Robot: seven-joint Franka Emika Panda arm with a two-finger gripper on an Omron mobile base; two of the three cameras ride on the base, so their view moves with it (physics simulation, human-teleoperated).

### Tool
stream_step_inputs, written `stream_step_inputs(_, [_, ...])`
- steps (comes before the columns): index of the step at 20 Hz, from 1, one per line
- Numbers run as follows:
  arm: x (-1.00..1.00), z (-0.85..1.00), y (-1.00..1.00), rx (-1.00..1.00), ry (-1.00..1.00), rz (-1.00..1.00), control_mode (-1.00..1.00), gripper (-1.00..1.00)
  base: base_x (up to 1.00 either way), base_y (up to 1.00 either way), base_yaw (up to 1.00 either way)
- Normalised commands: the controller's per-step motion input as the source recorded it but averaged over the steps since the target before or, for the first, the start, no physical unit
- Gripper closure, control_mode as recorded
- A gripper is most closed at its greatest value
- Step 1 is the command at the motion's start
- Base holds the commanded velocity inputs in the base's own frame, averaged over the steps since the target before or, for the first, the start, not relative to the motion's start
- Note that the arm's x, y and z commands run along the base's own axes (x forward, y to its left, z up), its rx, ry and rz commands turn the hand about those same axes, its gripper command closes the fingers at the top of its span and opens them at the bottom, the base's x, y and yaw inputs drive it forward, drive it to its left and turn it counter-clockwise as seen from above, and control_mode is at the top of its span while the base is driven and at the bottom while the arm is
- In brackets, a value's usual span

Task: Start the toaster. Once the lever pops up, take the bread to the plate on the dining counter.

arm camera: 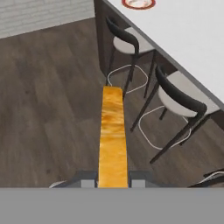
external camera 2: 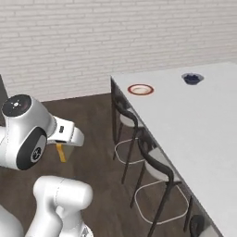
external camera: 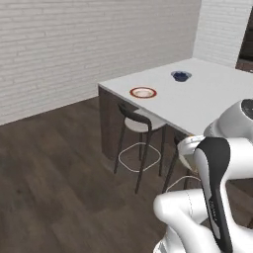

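From the left base view, the red-rimmed plate sits bare on the white tabletop, near a bowl of dark berries. From the right, the bread hangs below my hand. Hand view: my tool is clamped on the slice edge-on; delivery remains.
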Motion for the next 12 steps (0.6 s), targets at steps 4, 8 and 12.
stream_step_inputs(4, [0.0, 0.0, 0.0, 0.0, 0.0, 0.0, 1.0, 1.0, 0.95, 0.59, -0.34])
stream_step_inputs(8, [0.0, 0.0, 0.0, 0.0, 0.0, 0.0, 1.0, 1.0, 0.93, 0.55, -0.38])
stream_step_inputs(12, [0.0, 0.0, 0.0, 0.0, 0.0, 0.0, 1.0, 1.0, 0.68, 0.69, -0.4])
